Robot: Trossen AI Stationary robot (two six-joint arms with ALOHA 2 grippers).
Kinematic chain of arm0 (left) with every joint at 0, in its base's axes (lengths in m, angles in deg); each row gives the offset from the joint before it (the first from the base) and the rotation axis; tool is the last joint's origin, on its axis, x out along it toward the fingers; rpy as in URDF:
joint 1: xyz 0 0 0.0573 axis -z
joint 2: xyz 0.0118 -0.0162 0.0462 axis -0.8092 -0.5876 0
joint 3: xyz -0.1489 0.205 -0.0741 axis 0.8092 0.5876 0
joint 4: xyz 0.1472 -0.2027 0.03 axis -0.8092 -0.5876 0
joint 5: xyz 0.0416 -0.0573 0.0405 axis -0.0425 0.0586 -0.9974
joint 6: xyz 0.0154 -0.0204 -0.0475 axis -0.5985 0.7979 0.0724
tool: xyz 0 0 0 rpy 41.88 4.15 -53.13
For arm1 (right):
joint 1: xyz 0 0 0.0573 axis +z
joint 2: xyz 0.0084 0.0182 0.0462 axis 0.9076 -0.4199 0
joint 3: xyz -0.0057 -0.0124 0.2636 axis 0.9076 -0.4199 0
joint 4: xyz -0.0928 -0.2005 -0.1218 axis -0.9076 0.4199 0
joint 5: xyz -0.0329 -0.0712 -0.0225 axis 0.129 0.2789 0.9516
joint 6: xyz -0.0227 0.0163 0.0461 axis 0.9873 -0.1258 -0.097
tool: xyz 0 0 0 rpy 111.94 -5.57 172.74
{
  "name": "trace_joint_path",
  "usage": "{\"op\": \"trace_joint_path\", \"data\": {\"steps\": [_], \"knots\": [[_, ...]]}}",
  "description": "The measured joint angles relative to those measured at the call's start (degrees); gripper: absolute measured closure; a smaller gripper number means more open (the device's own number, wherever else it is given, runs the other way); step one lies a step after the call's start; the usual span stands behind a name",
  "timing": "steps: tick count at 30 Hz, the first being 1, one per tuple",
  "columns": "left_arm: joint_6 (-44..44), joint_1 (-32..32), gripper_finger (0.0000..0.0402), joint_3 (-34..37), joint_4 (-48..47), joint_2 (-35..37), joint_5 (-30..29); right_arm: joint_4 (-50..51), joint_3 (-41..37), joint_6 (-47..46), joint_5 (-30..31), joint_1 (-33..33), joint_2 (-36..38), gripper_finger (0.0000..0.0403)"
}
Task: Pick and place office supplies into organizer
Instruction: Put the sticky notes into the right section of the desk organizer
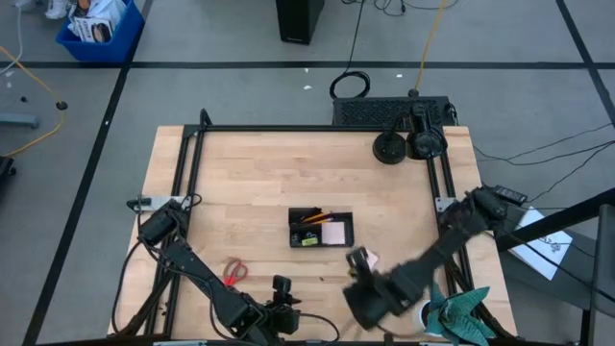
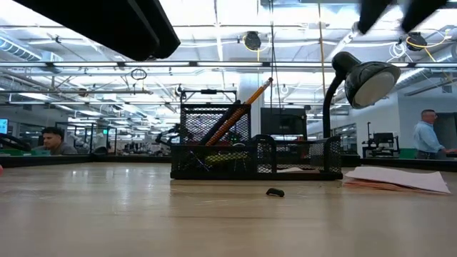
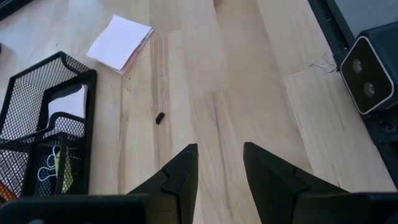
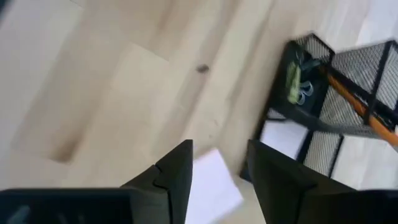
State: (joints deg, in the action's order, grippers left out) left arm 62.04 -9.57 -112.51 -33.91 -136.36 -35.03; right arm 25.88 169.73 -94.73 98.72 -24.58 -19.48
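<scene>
The right gripper (image 4: 217,171), fingers parted and empty, hovers over the pink sticky-note pad (image 4: 214,180) beside the mesh organizer (image 4: 336,93); descending off-centre could nudge the pad away. The left gripper (image 3: 221,168) waits parted, empty

My arms are dark and jointed, matte black throughout. My left gripper (image 3: 219,177) ends in two angular black fingers; my right gripper (image 4: 217,174) has the same wedge-shaped pair.

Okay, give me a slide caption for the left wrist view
Open left end effector over bare wood, mesh organizer, paper pad and small clip ahead.
</scene>
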Motion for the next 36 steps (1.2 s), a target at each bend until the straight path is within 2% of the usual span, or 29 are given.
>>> {"op": "trace_joint_path", "data": {"steps": [3, 5, 11, 21, 26, 32, 36], "knots": [[-0.25, -0.11, 0.0266, 0.00, 0.99, 0.00, 0.00, -5.53, -4.37, -0.93, 5.76, 2.67, 0.00, 0.0274], [-0.65, -0.11, 0.0266, 0.00, 2.05, 0.00, -0.02, -7.04, -6.77, -3.80, 7.29, 3.06, -0.03, 0.0292], [-1.00, -0.11, 0.0266, 0.00, 3.59, 0.00, -0.02, -8.21, -13.22, -14.92, 7.39, 1.50, -0.03, 0.0391], [-1.72, -0.15, 0.0266, 0.00, 4.22, 0.00, -0.02, -16.60, -24.97, -23.55, 6.81, -2.33, -0.03, 0.0402], [-1.92, -0.16, 0.0266, 0.00, 4.20, 0.00, -0.02, -19.46, -28.18, -28.11, 2.46, -3.56, -0.03, 0.0402], [-2.05, -0.15, 0.0266, 0.00, 4.20, 0.00, -0.02, -34.86, -31.03, -28.49, -2.02, -3.88, 0.21, 0.0402], [-2.01, -0.17, 0.0266, 0.00, 4.18, -0.02, -0.02, -40.19, -30.96, -26.77, -4.64, -3.82, -0.29, 0.0402]]}}
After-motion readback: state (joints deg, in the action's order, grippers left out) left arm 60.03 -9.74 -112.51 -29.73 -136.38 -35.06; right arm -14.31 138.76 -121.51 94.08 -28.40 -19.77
